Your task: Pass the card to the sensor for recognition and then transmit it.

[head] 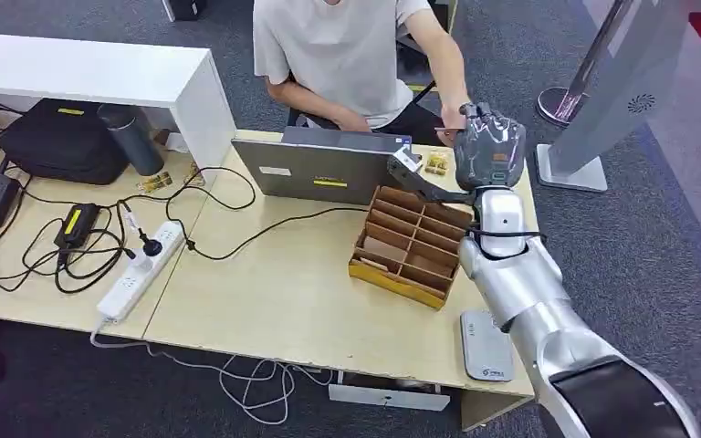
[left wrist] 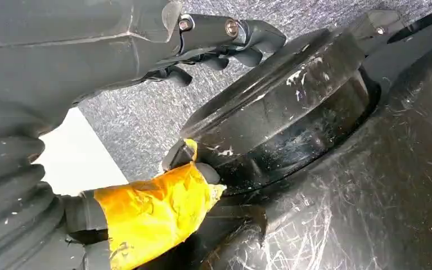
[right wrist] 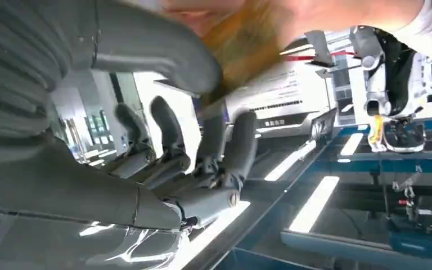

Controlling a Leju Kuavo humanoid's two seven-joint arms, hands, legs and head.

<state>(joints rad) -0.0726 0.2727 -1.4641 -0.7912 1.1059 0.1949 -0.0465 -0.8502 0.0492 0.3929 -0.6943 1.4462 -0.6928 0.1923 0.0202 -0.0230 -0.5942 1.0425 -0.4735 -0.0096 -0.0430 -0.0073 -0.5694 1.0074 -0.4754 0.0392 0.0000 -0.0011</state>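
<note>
At the far edge of the table (head: 265,301), toward 1 o'clock from the wooden divider box (head: 411,245), the right hand (head: 489,146) is raised and extended to the seated person (head: 347,55), whose own hand (head: 452,123) meets it just beside the open laptop (head: 315,169). The card cannot be identified with certainty: in the right wrist view the fingers (right wrist: 214,146) are curled and partly apart, and a blurred shape lies against the thumb, so whether the hand holds the card cannot be told. The grey sensor pad (head: 486,345) lies at the near edge, at 5 o'clock from the divider box and well apart from the hand. Judged from this layout, the recognition step is probably complete and the handover is in progress; release to the person remains. The left hand (left wrist: 225,39) hangs with fingers curled, holding nothing
</note>
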